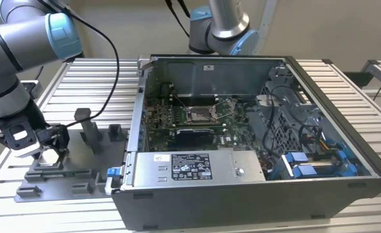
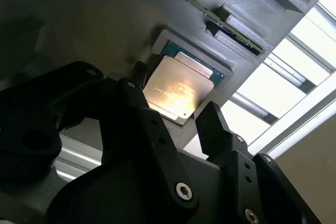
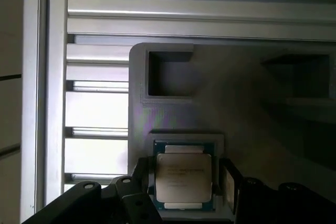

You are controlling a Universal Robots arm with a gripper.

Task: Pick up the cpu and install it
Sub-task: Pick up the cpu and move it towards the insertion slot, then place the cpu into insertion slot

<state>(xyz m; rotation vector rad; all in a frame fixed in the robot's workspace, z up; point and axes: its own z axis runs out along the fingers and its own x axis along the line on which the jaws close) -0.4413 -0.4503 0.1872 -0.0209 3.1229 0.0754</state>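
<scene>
Cpu lies flat in the grey tray, 9 o'clock from the computer case in the exterior view; your gripper's 2 fingers straddle it, apart.

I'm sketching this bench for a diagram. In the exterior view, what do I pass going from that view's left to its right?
cpu → tall grey tray post → metal-framed socket → blue drive brackets
</scene>
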